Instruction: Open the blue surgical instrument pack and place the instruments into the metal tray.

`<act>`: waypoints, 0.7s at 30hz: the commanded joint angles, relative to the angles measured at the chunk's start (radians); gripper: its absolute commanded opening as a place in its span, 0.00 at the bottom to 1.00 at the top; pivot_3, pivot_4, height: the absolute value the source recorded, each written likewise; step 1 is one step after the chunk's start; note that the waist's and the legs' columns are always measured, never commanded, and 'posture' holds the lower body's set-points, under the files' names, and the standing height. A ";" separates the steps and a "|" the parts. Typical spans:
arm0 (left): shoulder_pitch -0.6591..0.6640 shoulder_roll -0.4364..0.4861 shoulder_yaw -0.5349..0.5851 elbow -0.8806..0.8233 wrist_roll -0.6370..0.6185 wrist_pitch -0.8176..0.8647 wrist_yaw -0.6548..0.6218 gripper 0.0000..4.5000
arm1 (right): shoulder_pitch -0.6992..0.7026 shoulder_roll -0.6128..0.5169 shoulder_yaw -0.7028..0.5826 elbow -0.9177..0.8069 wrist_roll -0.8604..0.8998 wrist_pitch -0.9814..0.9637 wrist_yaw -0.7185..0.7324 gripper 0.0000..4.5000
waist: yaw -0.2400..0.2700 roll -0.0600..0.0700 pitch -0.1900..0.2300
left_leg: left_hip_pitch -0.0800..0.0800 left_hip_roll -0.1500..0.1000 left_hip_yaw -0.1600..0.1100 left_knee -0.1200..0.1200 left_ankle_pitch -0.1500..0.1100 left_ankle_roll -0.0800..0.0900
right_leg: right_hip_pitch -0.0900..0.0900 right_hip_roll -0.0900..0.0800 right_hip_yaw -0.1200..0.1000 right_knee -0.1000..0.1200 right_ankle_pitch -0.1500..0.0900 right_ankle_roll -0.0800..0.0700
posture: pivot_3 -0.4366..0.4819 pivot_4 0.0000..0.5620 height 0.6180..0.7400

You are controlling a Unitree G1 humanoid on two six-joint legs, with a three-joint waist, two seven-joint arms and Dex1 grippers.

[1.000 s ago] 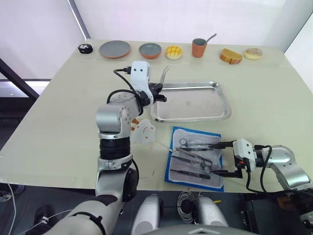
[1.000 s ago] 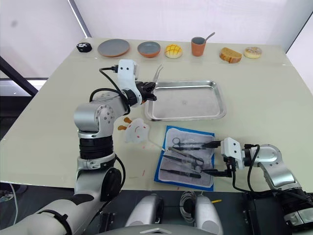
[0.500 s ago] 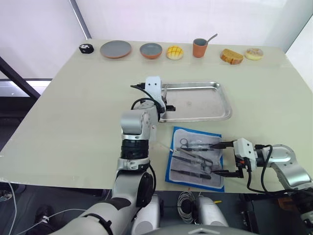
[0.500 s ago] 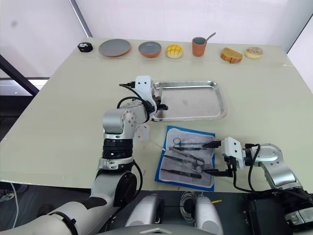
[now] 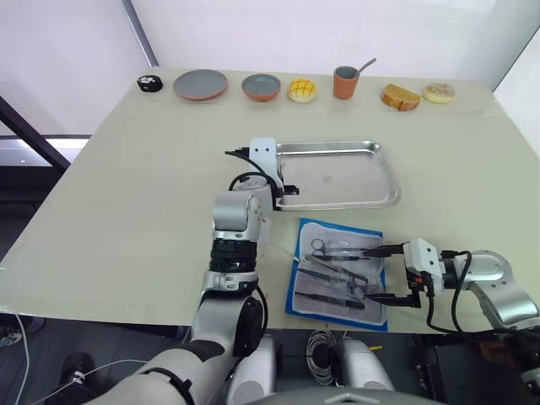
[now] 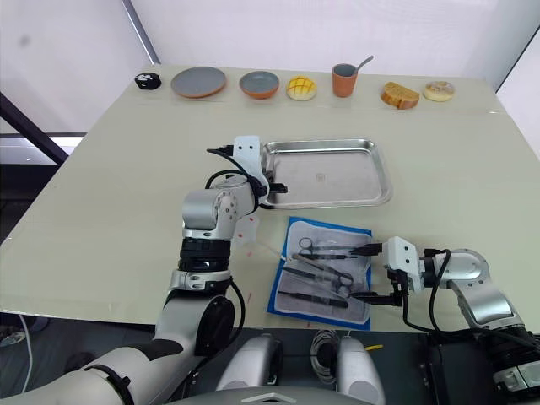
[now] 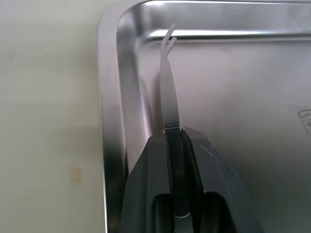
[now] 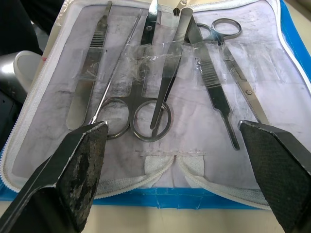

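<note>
Left gripper is pinched tight on a slim silver forceps; in the left wrist view the shaft runs out from between the two black fingers and ends in a bent, forked tip just inside one corner of the metal tray. In the left eye view that gripper sits at the left end of the tray, mid-frame, low over the rim; whether the forceps touches the tray floor cannot be told. The tray floor otherwise looks bare, with a small stamped mark near its middle. Blue surgical instrument pack lies open and flat on the table, in the lower centre of the frame, just below the tray and apart from it, grey-white lining up. The remaining instruments lie inside on the lining: ring-handled scissors, forceps and a thin probe, some held under clear straps. Right gripper is spread wide, its two fingers level with the pack's near edge, one toward each side of it, not touching any instrument. In the left eye view it sits at the pack's right edge, lower right of the frame. Along the top of the frame stand a grey plate, a bowl, an orange cup and pieces of bread.
</note>
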 commanded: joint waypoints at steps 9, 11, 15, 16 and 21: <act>0.020 -0.013 0.011 -0.117 -0.084 0.005 -0.071 0.37 | 0.033 -0.013 0.030 0.047 -0.069 0.022 -0.011 1.00 | 0.000 0.000 0.000 | 0.000 0.000 0.000 0.000 0.000 0.000 | 0.000 0.000 0.000 0.000 0.000 0.000 | 0.48 0.27 1.00; 0.038 0.003 0.015 -0.178 -0.142 0.009 -0.144 0.37 | 0.032 -0.012 0.029 0.048 -0.068 0.022 -0.012 1.00 | 0.000 0.000 0.000 | 0.000 0.000 0.000 0.000 0.000 -0.001 | 0.000 0.000 0.000 0.000 0.000 0.000 | 0.48 0.27 1.00; 0.096 0.110 -0.022 -0.295 -0.246 -0.036 -0.349 0.37 | 0.028 -0.010 0.027 0.053 -0.067 0.021 -0.015 1.00 | -0.006 0.000 0.000 | 0.001 0.001 0.001 -0.002 0.001 -0.002 | 0.000 0.000 0.001 0.000 0.000 0.000 | 0.48 0.27 1.00; 0.108 0.136 -0.037 -0.309 -0.263 -0.050 -0.392 0.37 | 0.027 -0.010 0.027 0.054 -0.067 0.021 -0.015 1.00 | -0.006 0.000 0.000 | 0.002 0.000 0.001 -0.003 0.001 -0.002 | 0.000 0.000 0.001 0.000 0.000 0.000 | 0.48 0.27 1.00; 0.237 0.310 -0.091 -0.370 -0.350 -0.287 -0.755 0.37 | 0.021 -0.003 0.027 0.065 -0.068 0.016 -0.019 1.00 | -0.009 0.000 0.000 | 0.007 0.000 0.005 -0.008 0.001 -0.002 | 0.002 -0.001 0.004 -0.001 0.000 0.000 | 0.48 0.27 1.00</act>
